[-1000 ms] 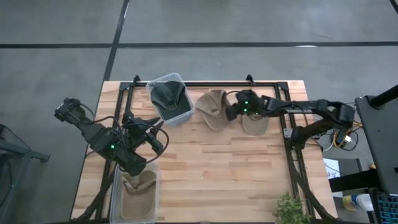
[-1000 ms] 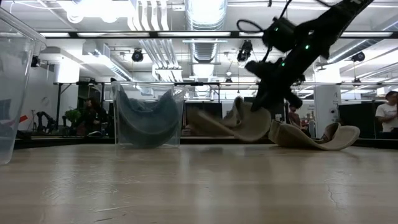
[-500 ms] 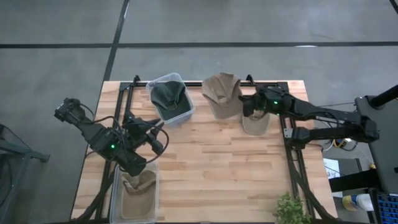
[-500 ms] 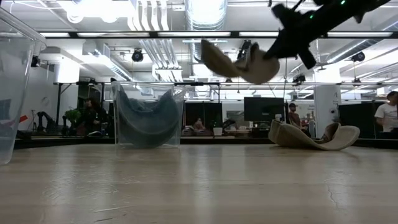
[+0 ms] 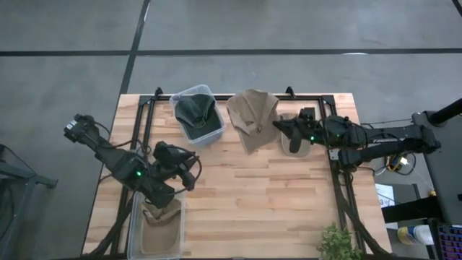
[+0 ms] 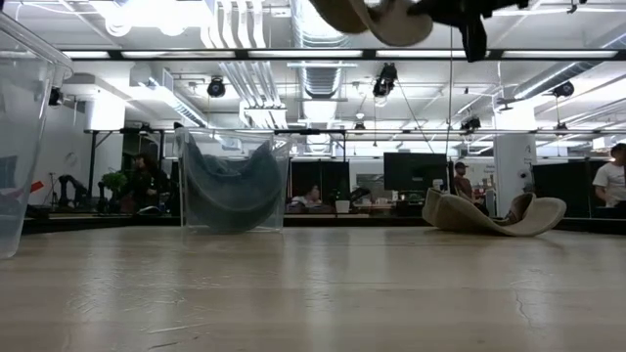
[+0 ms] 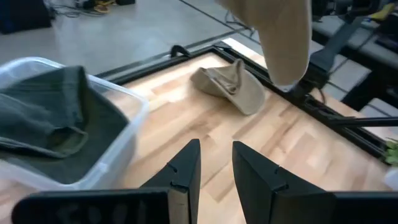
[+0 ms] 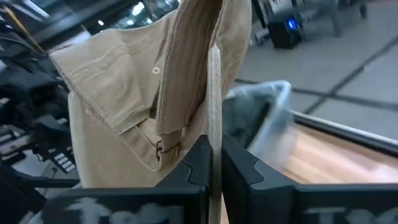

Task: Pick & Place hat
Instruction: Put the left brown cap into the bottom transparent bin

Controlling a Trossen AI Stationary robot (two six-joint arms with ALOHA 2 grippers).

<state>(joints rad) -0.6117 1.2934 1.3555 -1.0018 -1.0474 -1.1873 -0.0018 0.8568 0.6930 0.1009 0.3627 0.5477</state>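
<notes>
Fingers (image 8: 200,163) of the right gripper (image 5: 283,128) pinching together on the brim of a tan hat (image 5: 253,115), holding it up off the table (image 5: 260,195); in the right wrist view, fabric hanging crumpled ahead of the clamped pads, stitching and a small button showing. From above, lifted hat sitting at about 12 o'clock on the table, between the clear bin (image 5: 196,114) at 11 o'clock and a second tan hat (image 5: 295,143) lying flat at 1 o'clock, mostly hidden under the right arm. In the low view, carried hat (image 6: 370,16) hanging at the very top, well clear of the wood, with the second hat (image 6: 492,214) resting on the table far right. Clear bin holding a dark green hat (image 5: 195,110), slumped against its walls in the low view (image 6: 231,185). Left gripper (image 5: 189,167) waiting at about 9 o'clock, fingers (image 7: 185,171) slightly apart, gripping nothing, pointing toward the table middle. Just beside it at 7 o'clock, another clear container (image 5: 158,231) holding a tan hat (image 5: 160,213). Small green plant (image 5: 337,243) sitting at the 5 o'clock edge. Room beyond the table in the low view: a person (image 6: 612,176) standing at far right.
</notes>
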